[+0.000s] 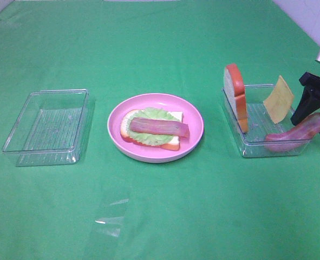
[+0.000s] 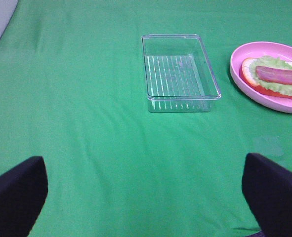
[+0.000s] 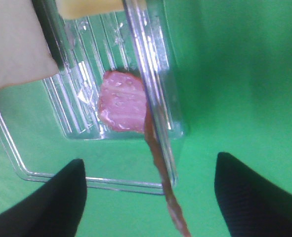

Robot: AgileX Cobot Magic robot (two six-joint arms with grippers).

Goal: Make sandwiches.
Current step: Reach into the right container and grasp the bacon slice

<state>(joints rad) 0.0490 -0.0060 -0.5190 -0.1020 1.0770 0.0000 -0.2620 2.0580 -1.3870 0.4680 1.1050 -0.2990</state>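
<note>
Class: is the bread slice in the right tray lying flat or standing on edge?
Standing on edge: the bread slice rises well above the tray's rim, crust uppermost.

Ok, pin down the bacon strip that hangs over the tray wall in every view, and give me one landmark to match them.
Exterior high: the bacon strip lies far right, draped over the tray's right wall, near the cheese.
Left wrist: not in it; the second strip on the plate is another piece.
Right wrist: bacon strip with one end in the tray, the rest over its wall.
Shared landmark: that tray, in both views showing it.
</note>
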